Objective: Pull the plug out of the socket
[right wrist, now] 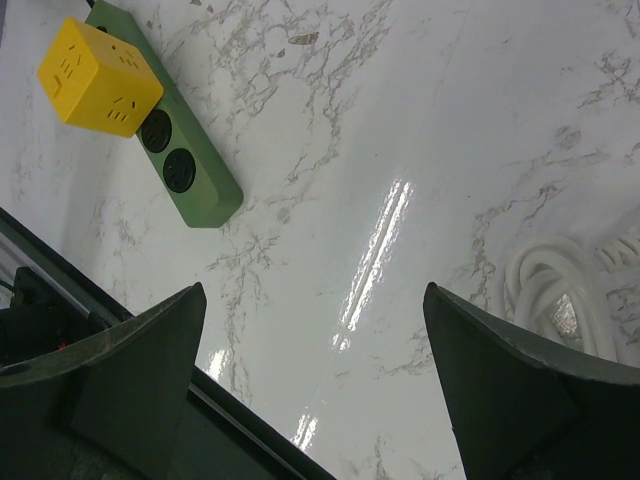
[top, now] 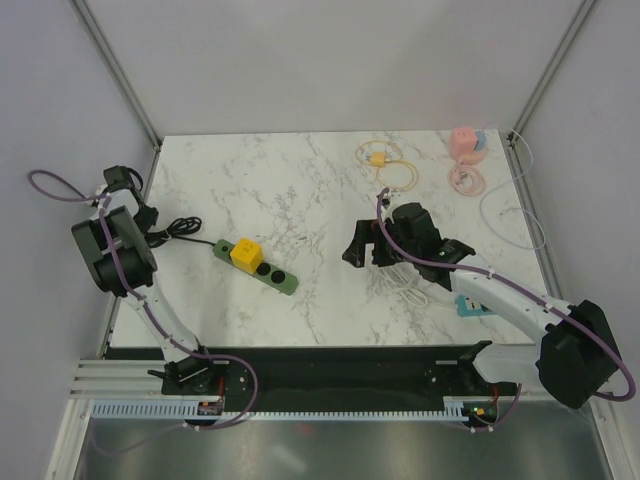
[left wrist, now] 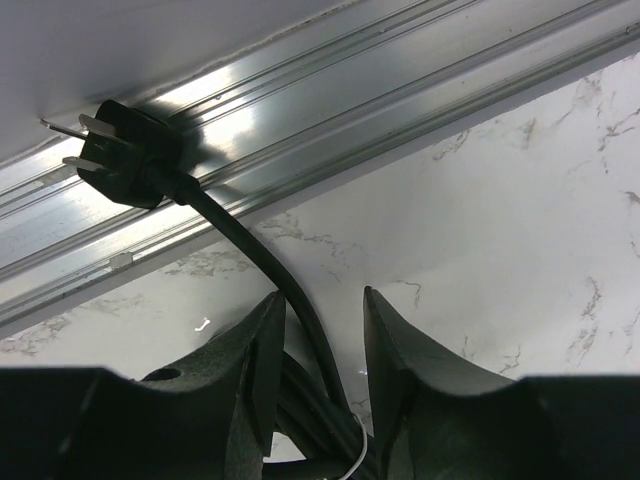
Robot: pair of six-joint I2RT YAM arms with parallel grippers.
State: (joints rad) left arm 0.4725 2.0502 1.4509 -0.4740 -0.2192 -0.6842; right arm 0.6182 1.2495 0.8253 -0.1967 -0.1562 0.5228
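Observation:
A yellow cube-shaped plug (top: 246, 251) (right wrist: 98, 77) sits in the green socket strip (top: 285, 279) (right wrist: 200, 190) at the table's left middle. The strip's black cord (top: 180, 228) (left wrist: 250, 250) runs left, ending in a loose black pronged plug (left wrist: 130, 150) that lies on the metal rail. My left gripper (top: 146, 222) (left wrist: 323, 292) is open at the table's left edge. That cord passes between its fingers, near the left one, above a bundled coil. My right gripper (top: 358, 245) (right wrist: 314, 288) hangs wide open and empty over bare marble, right of the strip.
A white coiled cable (top: 400, 280) (right wrist: 555, 290) lies under the right arm, with a teal block (top: 470, 308) beside it. At the back right are looped thin cables with a small yellow plug (top: 378, 157) and a pink adapter (top: 465, 142). An aluminium rail (left wrist: 400, 90) borders the left edge.

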